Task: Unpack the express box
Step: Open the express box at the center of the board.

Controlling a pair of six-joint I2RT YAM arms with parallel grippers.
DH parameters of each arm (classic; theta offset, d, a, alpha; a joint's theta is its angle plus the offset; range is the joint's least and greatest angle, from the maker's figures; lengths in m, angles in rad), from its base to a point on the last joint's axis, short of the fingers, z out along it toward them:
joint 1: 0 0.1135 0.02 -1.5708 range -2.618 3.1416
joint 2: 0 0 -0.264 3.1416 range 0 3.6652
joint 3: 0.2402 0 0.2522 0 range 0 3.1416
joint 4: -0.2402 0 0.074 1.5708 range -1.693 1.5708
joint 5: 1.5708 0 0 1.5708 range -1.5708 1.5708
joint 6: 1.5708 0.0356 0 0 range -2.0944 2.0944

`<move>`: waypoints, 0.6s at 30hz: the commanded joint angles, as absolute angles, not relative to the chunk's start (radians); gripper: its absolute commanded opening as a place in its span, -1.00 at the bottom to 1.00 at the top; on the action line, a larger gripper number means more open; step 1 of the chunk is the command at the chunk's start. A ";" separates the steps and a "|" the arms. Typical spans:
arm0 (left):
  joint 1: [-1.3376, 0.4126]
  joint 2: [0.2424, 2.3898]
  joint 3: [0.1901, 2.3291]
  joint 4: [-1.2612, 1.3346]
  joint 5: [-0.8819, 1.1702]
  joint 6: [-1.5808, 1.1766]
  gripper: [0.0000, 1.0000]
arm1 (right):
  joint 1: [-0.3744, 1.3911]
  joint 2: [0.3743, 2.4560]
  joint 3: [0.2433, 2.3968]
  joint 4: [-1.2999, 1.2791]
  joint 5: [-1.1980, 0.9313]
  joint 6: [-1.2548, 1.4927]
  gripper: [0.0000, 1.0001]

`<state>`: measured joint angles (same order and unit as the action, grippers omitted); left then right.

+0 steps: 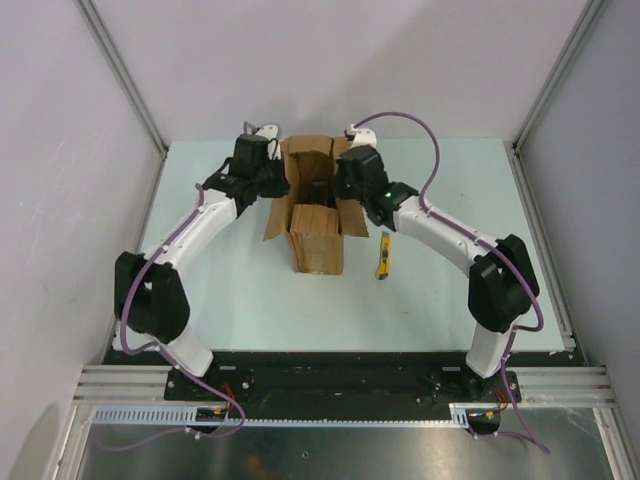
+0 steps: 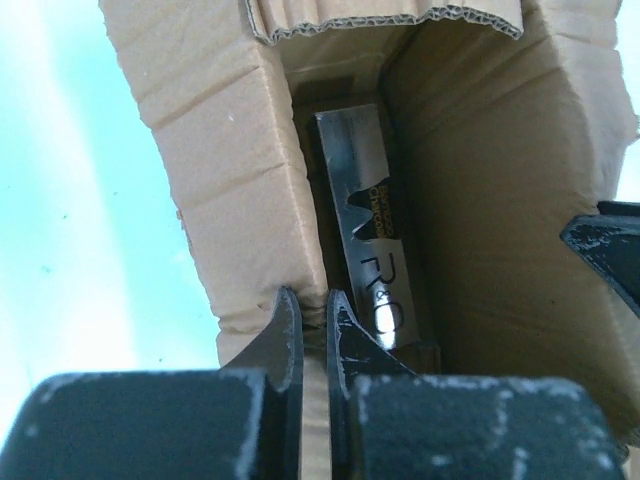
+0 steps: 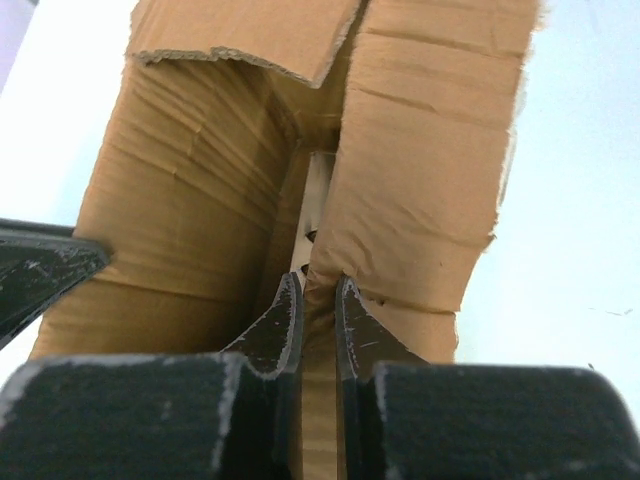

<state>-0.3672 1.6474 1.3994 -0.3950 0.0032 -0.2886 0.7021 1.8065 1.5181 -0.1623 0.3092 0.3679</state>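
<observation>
A flat, pale green table [image 1: 450, 200] sits inside plain white walls [image 1: 300, 60], with thin grey metal posts [image 1: 120, 70] going up at the corners. The express box [image 1: 318, 240], a big brown cardboard carton, stands near the middle of the table, towards the back. Its top flaps are open and bent outwards. A small yellow and black knife [image 1: 383, 257] lies on the table just beside the box, on its right. From above I can see both white arms reaching in to the box, one from each side. The left wrist camera looks down into the box and shows a slim dark and white package [image 2: 365, 230] with letters on it lying inside; the view from above does not show this clearly. The left gripper [image 2: 312, 315] is pinched tight on the edge of one cardboard wall. The right gripper [image 3: 318, 300] is pinched tight on a fold of the other wall.
</observation>
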 commanded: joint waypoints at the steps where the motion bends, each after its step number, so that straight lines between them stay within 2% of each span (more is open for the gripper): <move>1: -0.351 1.781 1.410 -0.483 0.289 -0.189 -1.00 | 0.664 1.798 1.459 -0.426 -0.353 0.339 -1.00; 4: -0.345 1.795 1.424 -0.480 0.328 -0.199 -1.00 | 0.628 1.796 1.459 -0.433 -0.434 0.319 -0.84; 8: -0.344 1.799 1.419 -0.480 0.287 -0.187 -0.99 | 0.621 1.750 1.459 -0.431 -0.318 0.299 -0.19; 11: -0.345 1.792 1.420 -0.480 0.275 -0.183 -1.00 | 0.618 1.697 1.476 -0.416 -0.267 0.272 -0.03; 18: -0.371 1.750 1.431 -0.482 0.230 -0.156 -1.00 | 0.627 1.640 1.588 -0.451 -0.301 0.166 -0.05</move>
